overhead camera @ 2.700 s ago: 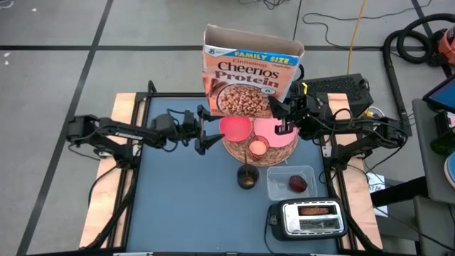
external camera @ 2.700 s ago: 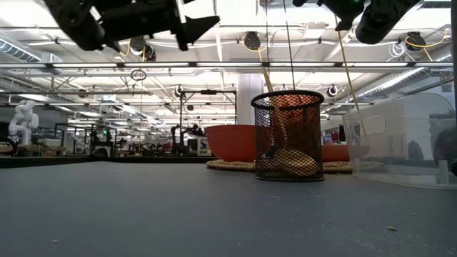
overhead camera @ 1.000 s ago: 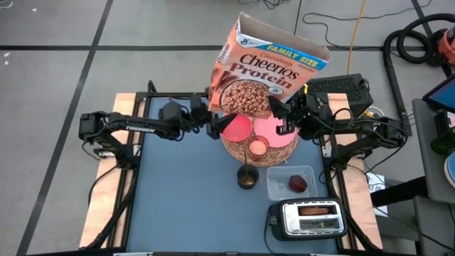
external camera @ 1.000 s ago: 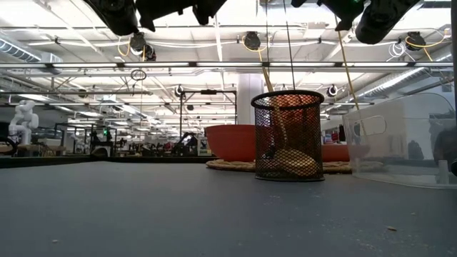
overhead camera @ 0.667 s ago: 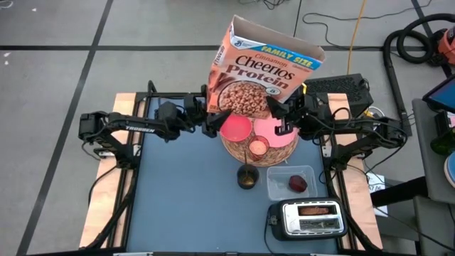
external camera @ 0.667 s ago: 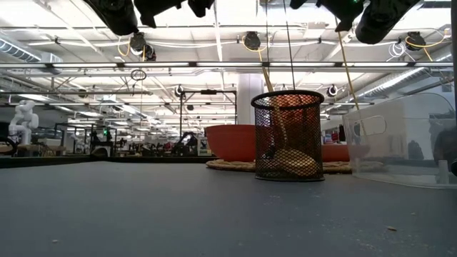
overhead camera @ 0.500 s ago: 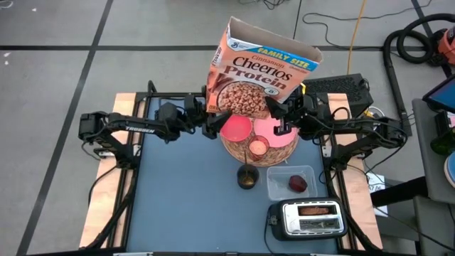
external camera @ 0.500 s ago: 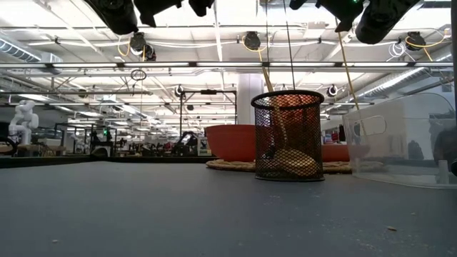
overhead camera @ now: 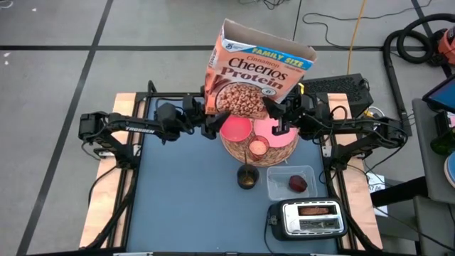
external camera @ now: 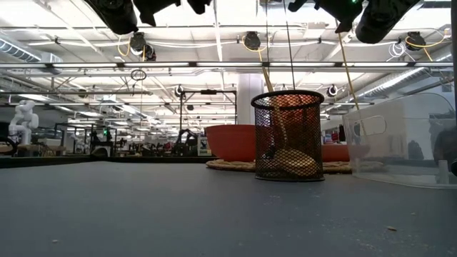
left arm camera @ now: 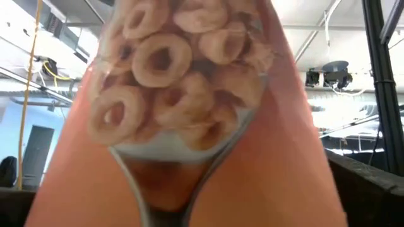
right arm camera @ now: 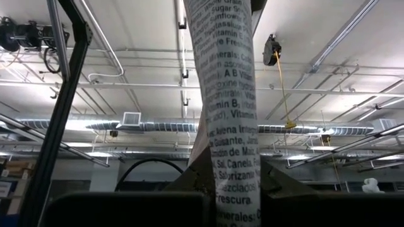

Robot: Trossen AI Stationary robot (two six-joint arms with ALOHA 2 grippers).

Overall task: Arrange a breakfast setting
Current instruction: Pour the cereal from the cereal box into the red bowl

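One orange-brown cereal box [overhead camera: 254, 67], held up in the air over the back of the woven mat. One round woven wicker mat [overhead camera: 259, 151]; counts below are placed relative to it. One pink bowl [overhead camera: 235, 129] on the mat's left part. One pink plate [overhead camera: 281, 134] on its right part. One small pink cup [overhead camera: 257, 148] on its front part. One black mesh cup [overhead camera: 247, 178] just in front of the mat, one thin stick-like handle [external camera: 268, 82] poking out of it, kind unclear. One clear plastic tub [overhead camera: 291, 183] in front-right of the mat, with one dark red fruit [overhead camera: 297, 184] in it. One silver toaster [overhead camera: 311, 218] farther in front, one browned piece in its slot. Two robot arms, one either side of the mat.
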